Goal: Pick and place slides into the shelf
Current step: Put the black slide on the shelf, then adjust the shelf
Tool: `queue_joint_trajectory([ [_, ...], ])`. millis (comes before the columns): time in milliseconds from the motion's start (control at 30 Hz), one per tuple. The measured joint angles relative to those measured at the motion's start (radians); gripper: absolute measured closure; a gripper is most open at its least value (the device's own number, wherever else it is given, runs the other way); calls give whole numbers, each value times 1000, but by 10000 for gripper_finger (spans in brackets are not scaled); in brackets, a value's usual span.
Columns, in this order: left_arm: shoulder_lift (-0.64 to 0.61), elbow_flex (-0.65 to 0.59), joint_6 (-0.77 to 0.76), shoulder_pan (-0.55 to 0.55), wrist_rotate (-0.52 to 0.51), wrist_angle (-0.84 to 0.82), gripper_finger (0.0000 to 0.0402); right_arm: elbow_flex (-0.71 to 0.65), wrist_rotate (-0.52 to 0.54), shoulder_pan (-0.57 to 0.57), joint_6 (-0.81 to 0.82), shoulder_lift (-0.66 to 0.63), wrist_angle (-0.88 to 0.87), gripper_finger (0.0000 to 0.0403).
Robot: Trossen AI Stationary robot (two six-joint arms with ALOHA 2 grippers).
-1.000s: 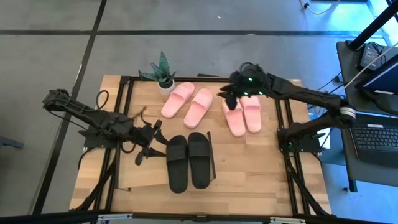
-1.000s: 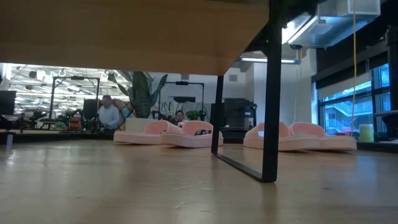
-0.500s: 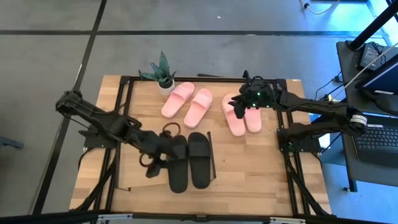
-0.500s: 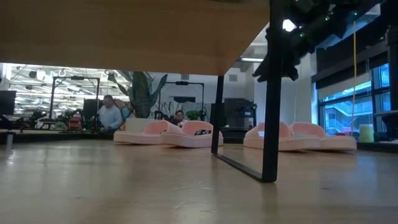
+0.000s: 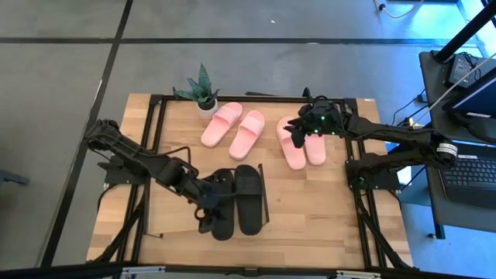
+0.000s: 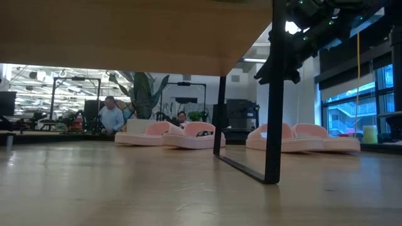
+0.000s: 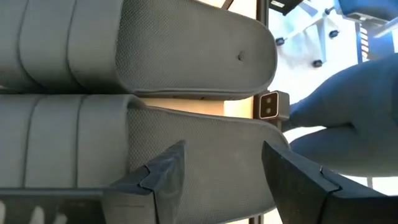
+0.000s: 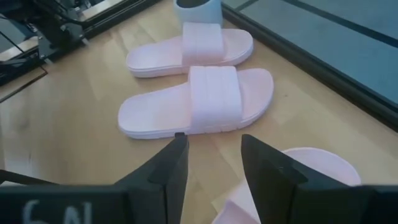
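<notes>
- The matte black pair of slides (image 5: 235, 201) lies side by side near the front middle of the plank tabletop (image 5: 302, 209).
- Two pale pink pairs sit farther back: one pair (image 5: 234, 128) beside a small potted plant (image 5: 201, 91), the other pair (image 5: 303, 142) to its right.
- The shelf's light-wood top board (image 6: 125, 31) hangs overhead in the low view, on a black metal end frame (image 6: 271, 125).
- The left gripper (image 5: 211, 203) is over the left black slide (image 7: 186, 162), fingers spread apart.
- The right gripper (image 5: 298, 133) hovers above the right pink pair, fingers parted, grasping nothing.
</notes>
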Motion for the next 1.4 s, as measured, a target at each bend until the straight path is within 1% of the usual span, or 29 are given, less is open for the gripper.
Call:
queue_joint_trajectory([
  [200, -3, 0, -10, 10, -48, 3, 202, 0, 0, 0, -2, 0, 0, 253],
  [500, -3, 0, 7, 43, -84, 1, 202, 1, 0, 0, -3, 0, -2, 253],
  [833, -3, 0, 7, 51, -84, 0, 201, 1, 0, 0, -3, 0, -4, 253],
  [1233, -3, 0, 0, 55, -110, 13, 201, 1, 0, 0, -3, 0, -3, 253],
  [1400, -3, 0, 6, 55, -99, 27, 201, 1, 0, 0, -3, 0, -3, 253],
])
